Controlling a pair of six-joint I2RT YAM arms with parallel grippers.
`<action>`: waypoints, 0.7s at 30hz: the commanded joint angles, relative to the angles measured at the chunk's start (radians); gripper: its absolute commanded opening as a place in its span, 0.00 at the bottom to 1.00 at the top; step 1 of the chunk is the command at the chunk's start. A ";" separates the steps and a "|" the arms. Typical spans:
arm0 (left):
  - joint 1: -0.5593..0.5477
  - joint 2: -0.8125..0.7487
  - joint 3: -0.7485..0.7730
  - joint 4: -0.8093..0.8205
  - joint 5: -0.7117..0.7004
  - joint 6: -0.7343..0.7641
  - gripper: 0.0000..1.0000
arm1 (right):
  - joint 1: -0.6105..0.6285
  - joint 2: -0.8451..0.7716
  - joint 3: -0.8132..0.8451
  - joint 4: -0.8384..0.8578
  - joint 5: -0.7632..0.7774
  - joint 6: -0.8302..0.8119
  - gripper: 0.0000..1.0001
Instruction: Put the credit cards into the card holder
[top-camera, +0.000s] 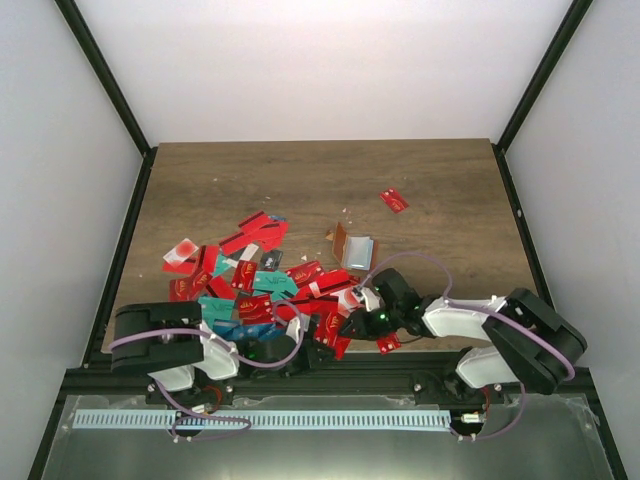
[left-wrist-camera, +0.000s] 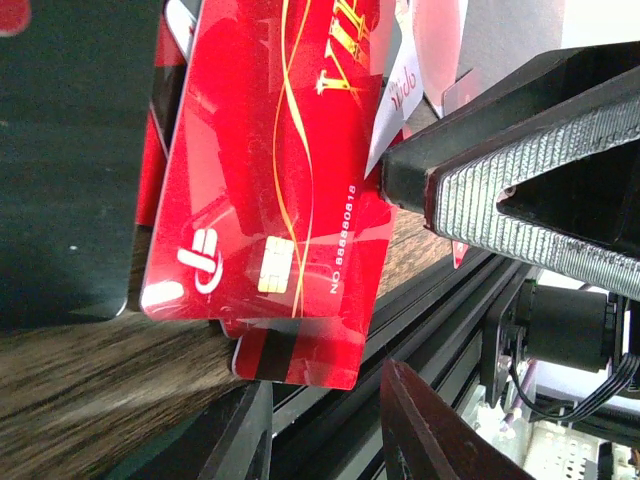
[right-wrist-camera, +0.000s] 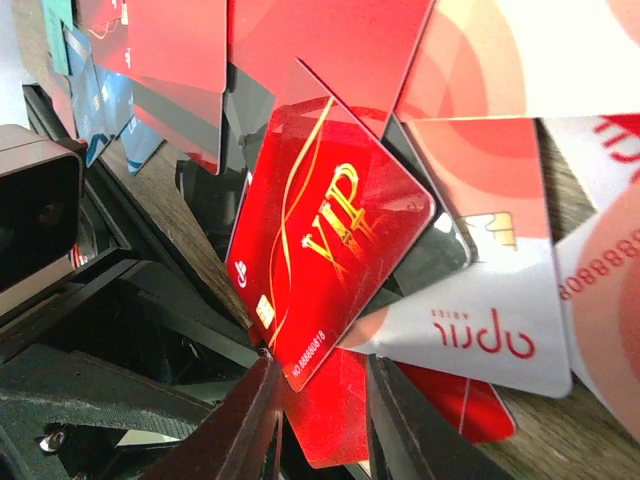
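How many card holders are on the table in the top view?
1. The card holder lies open on the wooden table, just right of the pile of credit cards. Another could be hidden under the pile, but none shows.

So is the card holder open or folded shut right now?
Open. In the top view the card holder lies spread on the table, brown flap to one side, pale inside facing up, apart from the card pile.

The wooden table (top-camera: 440, 180) carries a pile of credit cards (top-camera: 262, 283) near its front left. One red card (top-camera: 394, 200) lies apart, and the card holder (top-camera: 352, 248) lies open.
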 joint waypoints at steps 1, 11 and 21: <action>0.001 -0.021 -0.011 -0.005 -0.123 0.020 0.32 | 0.010 -0.023 -0.023 -0.097 0.054 0.012 0.26; -0.001 -0.013 -0.003 0.058 -0.137 0.059 0.31 | 0.011 -0.061 -0.028 -0.113 0.037 0.022 0.26; -0.002 0.036 -0.010 0.193 -0.146 0.087 0.27 | 0.010 -0.077 -0.045 -0.102 0.035 0.044 0.26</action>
